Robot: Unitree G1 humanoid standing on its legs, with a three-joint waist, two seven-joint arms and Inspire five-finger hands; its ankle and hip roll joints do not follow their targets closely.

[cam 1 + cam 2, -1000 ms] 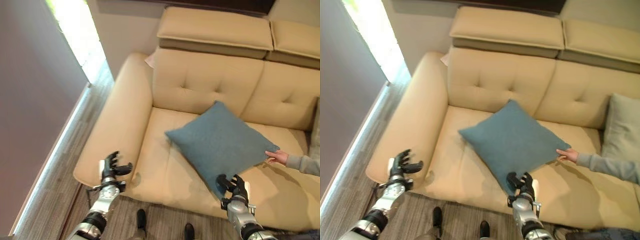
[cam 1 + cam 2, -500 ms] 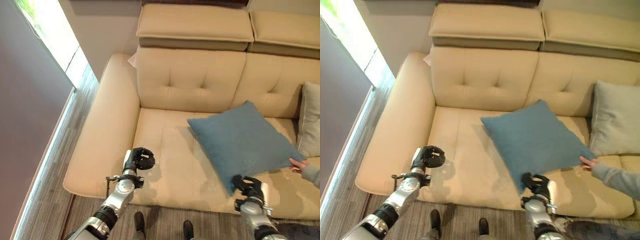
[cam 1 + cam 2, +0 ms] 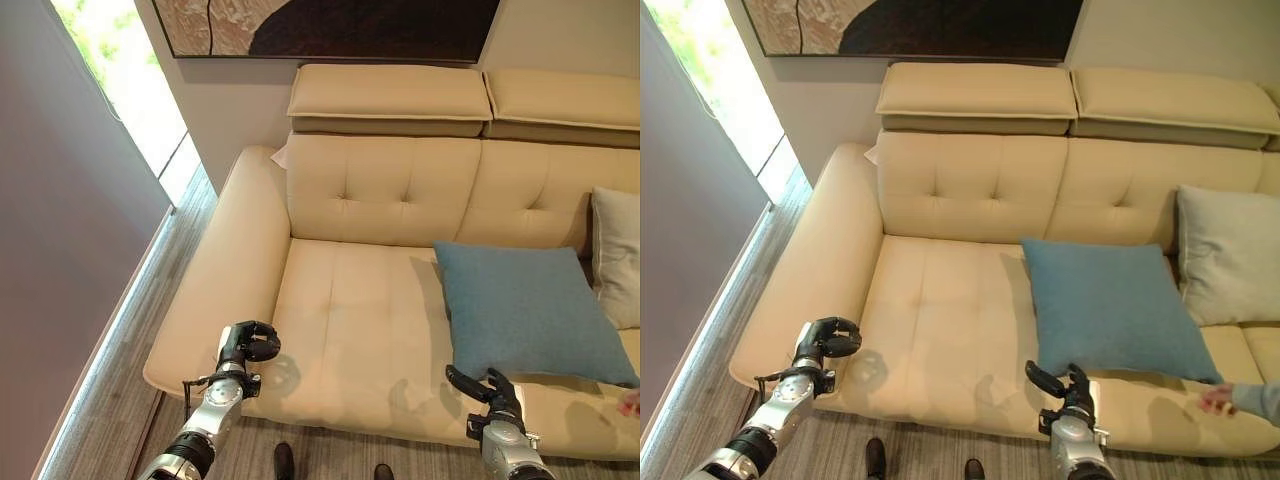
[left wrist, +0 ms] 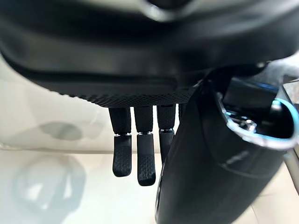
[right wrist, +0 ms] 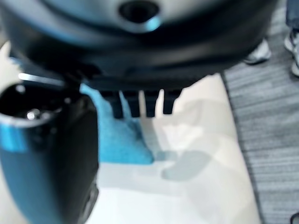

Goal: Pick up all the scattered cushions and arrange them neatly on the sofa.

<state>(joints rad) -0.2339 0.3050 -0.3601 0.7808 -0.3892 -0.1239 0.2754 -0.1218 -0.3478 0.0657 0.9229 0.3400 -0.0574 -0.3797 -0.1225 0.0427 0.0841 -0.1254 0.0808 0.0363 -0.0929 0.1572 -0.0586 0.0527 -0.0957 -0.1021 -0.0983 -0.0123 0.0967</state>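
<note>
1 square blue woven cushion [image 3: 527, 310] flat on tufted leather sofa [image 3: 350, 330].

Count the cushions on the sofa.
2: a blue cushion flat on the seat, and a grey cushion leaning on the backrest right of it. More may lie out of view.

Bare seat of the sofa [image 3: 940, 330] lies open between the armrest [image 3: 810, 270] and the blue cushion [image 3: 1105, 310]. A grey cushion [image 3: 1225, 250] and a person's hand [image 3: 1218, 400] occupy the right end.
</note>
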